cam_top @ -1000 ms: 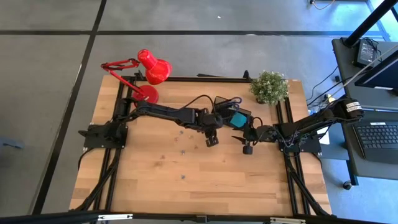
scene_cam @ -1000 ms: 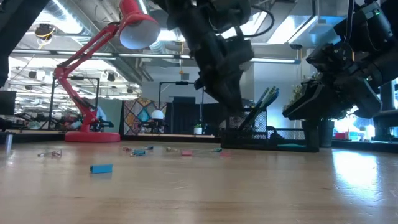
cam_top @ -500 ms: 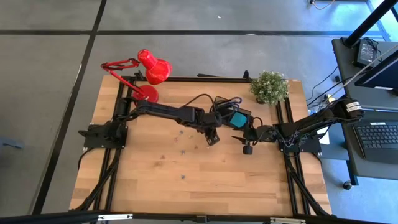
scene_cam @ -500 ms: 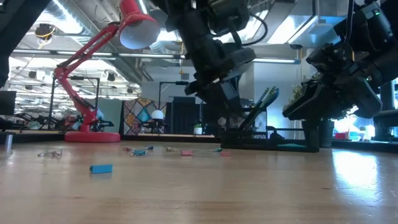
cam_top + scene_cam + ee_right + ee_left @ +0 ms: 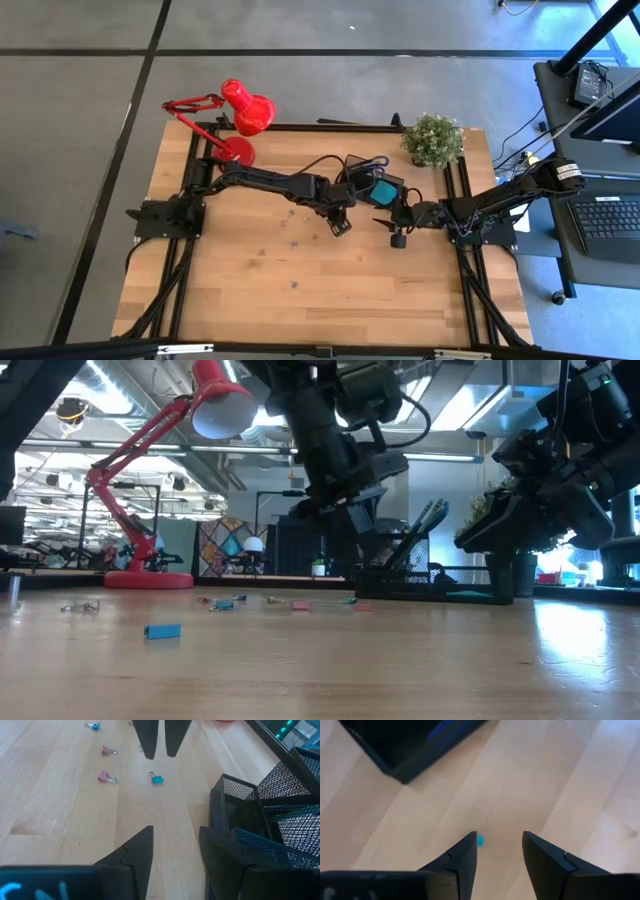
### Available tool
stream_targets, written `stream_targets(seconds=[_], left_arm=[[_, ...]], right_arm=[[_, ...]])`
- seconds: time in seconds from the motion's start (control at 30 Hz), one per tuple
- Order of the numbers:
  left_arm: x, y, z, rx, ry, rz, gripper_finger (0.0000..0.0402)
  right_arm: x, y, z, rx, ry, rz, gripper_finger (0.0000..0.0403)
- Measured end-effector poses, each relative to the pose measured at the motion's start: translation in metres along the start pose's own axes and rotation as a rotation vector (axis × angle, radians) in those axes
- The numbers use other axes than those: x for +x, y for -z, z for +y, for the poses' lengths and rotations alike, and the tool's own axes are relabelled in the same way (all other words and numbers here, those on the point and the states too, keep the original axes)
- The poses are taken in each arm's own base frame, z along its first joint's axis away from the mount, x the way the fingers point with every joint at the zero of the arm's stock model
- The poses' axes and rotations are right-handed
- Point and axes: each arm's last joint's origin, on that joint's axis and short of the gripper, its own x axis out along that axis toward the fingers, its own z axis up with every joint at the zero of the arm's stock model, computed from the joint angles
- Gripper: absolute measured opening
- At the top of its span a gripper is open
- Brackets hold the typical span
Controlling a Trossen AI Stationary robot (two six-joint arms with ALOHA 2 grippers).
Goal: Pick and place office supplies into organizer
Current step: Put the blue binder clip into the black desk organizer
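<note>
Currently, the left gripper [image 5: 341, 226] is being held with its jaws open and empty, pointing down at a small teal binder clip [image 5: 157, 779] lying on the wooden table [image 5: 250, 290] just beside the black mesh organizer [image 5: 372, 183]. Seen from the left wrist, the clip [image 5: 480, 840] is showing against the inner edge of one finger rather than midway between the two. For a clean pick, the jaws are best being centred over the clip before being lowered and closed. Pink and blue clips [image 5: 105, 776] are lying farther from the organizer. The right gripper [image 5: 399, 237] is waiting beside the organizer, jaws open and empty. A red lamp [image 5: 245, 108] is standing well apart from the organizer.
</note>
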Motion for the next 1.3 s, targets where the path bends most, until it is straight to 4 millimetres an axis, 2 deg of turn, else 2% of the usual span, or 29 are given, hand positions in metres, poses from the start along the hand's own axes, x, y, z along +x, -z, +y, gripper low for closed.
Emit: stream_targets(seconds=[0.47, 0.77, 1.3], left_arm=[[0.001, 0.001, 0.001, 0.013, -0.05, -0.013, 0.0145], [0.023, 0.008, 0.001, 0.041, -0.071, 0.036, 0.0145], [0.036, 0.014, 0.003, 0.048, -0.102, 0.074, 0.0145]], right_arm=[[0.0, 0.0, 0.0, -0.001, 0.0, -0.001, 0.0162], [0.0, 0.0, 0.0, -0.001, 0.0, 0.0, 0.0162], [0.0, 0.0, 0.0, 0.0, 0.0, 0.0, 0.0162]])
